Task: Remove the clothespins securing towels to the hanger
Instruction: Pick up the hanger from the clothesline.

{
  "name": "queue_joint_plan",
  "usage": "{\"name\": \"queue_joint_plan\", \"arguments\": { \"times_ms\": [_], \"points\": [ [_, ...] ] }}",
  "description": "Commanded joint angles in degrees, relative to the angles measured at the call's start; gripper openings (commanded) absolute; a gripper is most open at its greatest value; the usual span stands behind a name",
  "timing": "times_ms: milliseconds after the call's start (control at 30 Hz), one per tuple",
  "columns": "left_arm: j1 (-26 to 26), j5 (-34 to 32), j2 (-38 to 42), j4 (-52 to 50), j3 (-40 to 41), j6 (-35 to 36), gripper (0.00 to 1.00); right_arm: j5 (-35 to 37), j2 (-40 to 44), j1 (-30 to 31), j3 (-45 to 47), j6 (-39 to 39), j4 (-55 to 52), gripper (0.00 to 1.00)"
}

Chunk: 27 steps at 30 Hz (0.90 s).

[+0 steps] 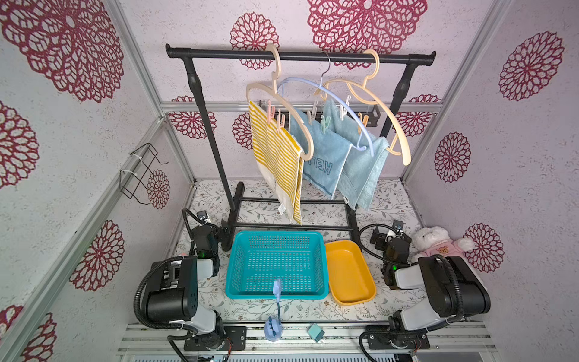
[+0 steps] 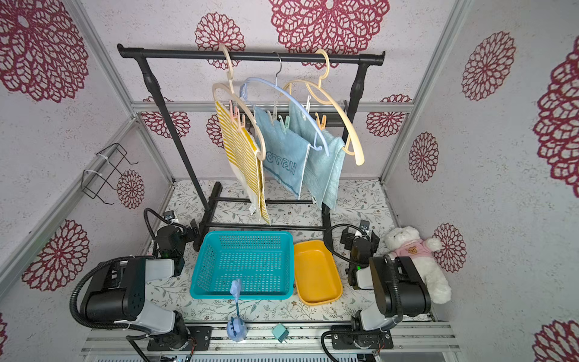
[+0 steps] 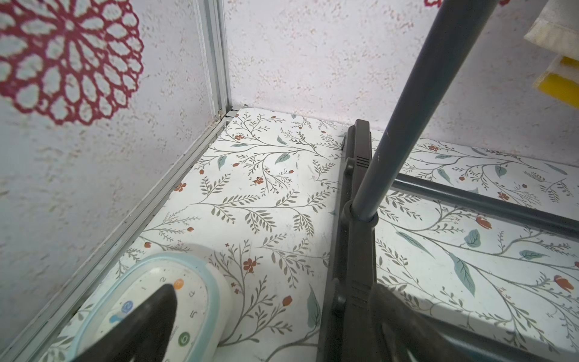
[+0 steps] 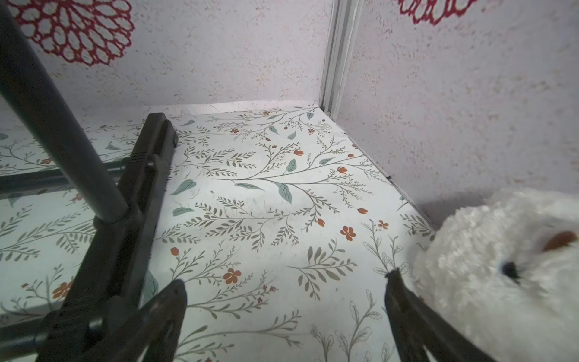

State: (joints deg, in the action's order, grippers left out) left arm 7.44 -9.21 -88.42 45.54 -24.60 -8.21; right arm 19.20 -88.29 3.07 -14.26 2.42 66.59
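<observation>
Room: flower-papered booth, leafy table (image 1: 313,310), black rack (image 1: 300,56) at the back.
Progress: nothing off yet, folks. Every pin is clipped on and all are left to pull.
Towels (image 1: 326,150): three, draped on the hangers.
Hangers (image 1: 405,150): three, hooked on the rack.
Pins (image 1: 271,114): six, up along the towel tops. Two pink, one beige, one mint, one white, one orange.
Basket (image 1: 275,266): one, bare.
Tray (image 1: 347,272): one, bare.
Left gripper (image 3: 272,291): jaws wide, empty, low by the rack foot.
Right gripper (image 4: 286,279): jaws wide, empty, low beside the teddy (image 4: 501,266).

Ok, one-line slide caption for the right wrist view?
Right gripper open and empty over the floral tabletop, between the rack's foot and a white plush bear.
</observation>
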Motion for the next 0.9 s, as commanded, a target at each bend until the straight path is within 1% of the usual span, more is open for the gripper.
{"name": "queue_joint_plan", "arguments": {
  "times_ms": [0,567,600,633,667,700,733,767,800,867],
  "points": [
    [-0.06,0.68,0.44,0.74,-0.56,0.02,0.97,-0.13,0.4,0.09,-0.23,-0.61,2.41,0.99],
    [0.1,0.6,0.27,0.6,-0.8,0.56,0.97,-0.8,0.31,-0.26,-0.58,-0.39,1.61,0.99],
    [0.07,0.6,0.31,0.69,-0.72,0.55,0.97,-0.83,0.4,-0.27,-0.48,-0.48,1.75,0.98],
    [0.07,0.55,0.4,0.75,-0.67,0.51,1.0,-0.83,0.48,-0.26,-0.27,-0.48,1.94,0.96],
    [0.0,0.6,0.53,1.01,-0.43,0.04,0.94,-0.61,0.72,-0.18,-0.07,-0.57,2.58,0.94],
    [-0.03,-1.31,0.92,2.32,-0.3,0.05,0.89,0.61,2.51,0.35,-0.69,-0.72,-0.33,0.93],
    [-0.35,-3.55,2.66,1.66,-0.39,-0.09,0.87,1.45,5.61,0.93,-1.8,-1.29,-4.86,0.92],
    [-0.86,-6.01,5.53,-4.36,-1.61,-0.7,0.86,2.16,9.92,1.52,-3.82,-1.73,-12.04,0.91],
    [-1.48,-7.93,9.4,-11.63,-3.51,-1.34,0.81,2.54,14.05,1.84,-6.72,-0.37,-20.21,0.9],
    [-2.49,-9.53,16.03,-19.19,-5.84,-3.81,0.8,0.34,20.74,1.85,-11.69,2.78,-31.66,0.89]
  ]
}}
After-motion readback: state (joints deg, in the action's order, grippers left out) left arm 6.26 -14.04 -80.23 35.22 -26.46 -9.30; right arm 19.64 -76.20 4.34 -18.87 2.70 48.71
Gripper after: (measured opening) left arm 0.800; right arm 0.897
